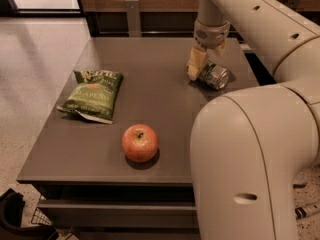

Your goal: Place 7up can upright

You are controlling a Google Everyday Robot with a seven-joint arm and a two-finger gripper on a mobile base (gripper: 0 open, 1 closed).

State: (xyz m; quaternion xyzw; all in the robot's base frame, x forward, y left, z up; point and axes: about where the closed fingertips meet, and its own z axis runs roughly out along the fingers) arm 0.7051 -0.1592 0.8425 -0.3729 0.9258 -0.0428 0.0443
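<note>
The 7up can (216, 76) lies on its side at the back right of the dark table (150, 91), its silver end facing the front right. My gripper (205, 64) hangs straight down over the can's left end. It is open, with one pale yellow finger (196, 64) against the can's left side and the other finger mostly hidden behind the can. The can rests on the table.
A green chip bag (92, 94) lies flat at the left of the table. A red apple (140, 143) sits near the front edge. My large white arm (250, 149) fills the right foreground. A wooden wall runs behind the table.
</note>
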